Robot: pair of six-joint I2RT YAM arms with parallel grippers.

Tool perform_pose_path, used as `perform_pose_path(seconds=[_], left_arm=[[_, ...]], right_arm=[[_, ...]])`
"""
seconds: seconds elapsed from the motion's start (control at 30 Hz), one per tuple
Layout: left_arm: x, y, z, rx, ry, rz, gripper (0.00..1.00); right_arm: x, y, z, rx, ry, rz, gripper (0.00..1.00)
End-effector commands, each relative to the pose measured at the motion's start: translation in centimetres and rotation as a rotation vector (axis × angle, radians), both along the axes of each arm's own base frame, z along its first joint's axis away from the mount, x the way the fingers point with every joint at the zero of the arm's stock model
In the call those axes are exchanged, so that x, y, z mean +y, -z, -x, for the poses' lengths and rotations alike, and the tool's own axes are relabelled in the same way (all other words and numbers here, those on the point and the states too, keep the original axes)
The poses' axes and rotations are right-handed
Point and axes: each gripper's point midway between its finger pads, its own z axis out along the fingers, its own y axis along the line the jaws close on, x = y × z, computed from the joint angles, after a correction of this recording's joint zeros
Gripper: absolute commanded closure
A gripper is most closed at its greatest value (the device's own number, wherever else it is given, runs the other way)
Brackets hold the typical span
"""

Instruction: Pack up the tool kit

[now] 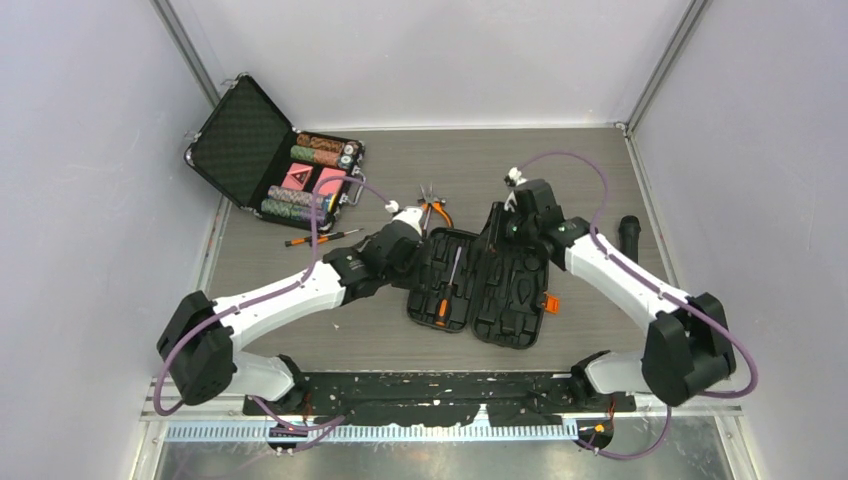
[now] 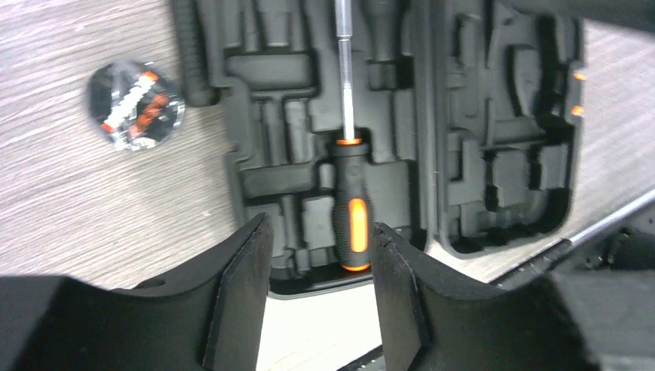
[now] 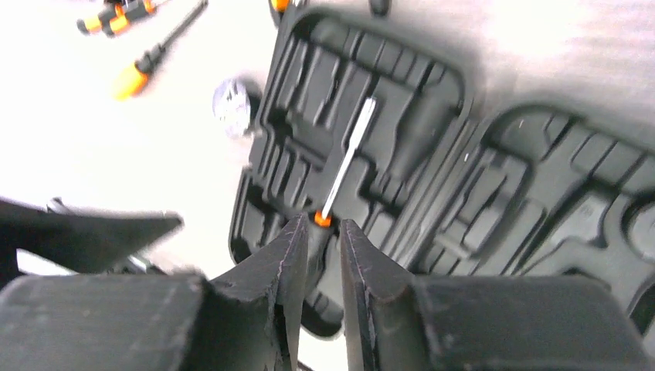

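The black tool kit case lies open and flat at the table's middle. One orange-and-black screwdriver lies in a slot of its left half; the other slots look empty. Orange-handled pliers lie just behind the case. Another screwdriver lies to the left on the table. My left gripper is open and empty, at the case's left edge, with the slotted screwdriver seen beyond its fingers. My right gripper hovers above the case, jaws a narrow gap apart, holding nothing.
An open metal-edged briefcase of poker chips and red cards stands at the back left. A small roll of black tape in clear wrap lies left of the case. A black cylindrical object lies at the right wall. Walls enclose three sides.
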Motion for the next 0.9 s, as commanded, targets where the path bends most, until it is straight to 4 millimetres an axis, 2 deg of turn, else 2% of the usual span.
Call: perform_pose_path(seconds=[0.0, 0.1, 0.13, 0.23, 0.4, 0.6, 0.87], left_arm=[[-2.6, -1.3, 0.6, -0.028, 0.080, -0.007, 0.52], [-3.8, 0.0, 1.1, 0.015, 0.115, -0.031, 0.55], [-4.1, 0.5, 1.3, 0.032, 0.124, -0.039, 0.56], [-4.8, 2.0, 1.9, 0.083, 0.154, -0.062, 0.58], [-5.1, 3.5, 2.4, 0.136, 0.173, -0.107, 0.59], [-5.6, 4.8, 3.1, 0.192, 0.196, -0.139, 0.59], [-5.6, 6.1, 3.6, 0.247, 0.203, -0.194, 0.70]], right_arm=[[0.7, -1.3, -4.7, -0.074, 0.031, -0.054, 0.73], [1.7, -0.1, -6.2, -0.046, 0.026, -0.072, 0.73], [2.2, -0.3, -6.6, -0.050, 0.014, -0.091, 0.74], [3.0, 1.5, -7.3, -0.009, 0.014, -0.108, 0.74], [3.3, 4.2, -7.4, 0.050, 0.018, -0.099, 0.75], [3.6, 6.3, -7.3, 0.097, 0.020, -0.106, 0.76], [3.5, 8.6, -6.8, 0.152, 0.032, -0.095, 0.80]])
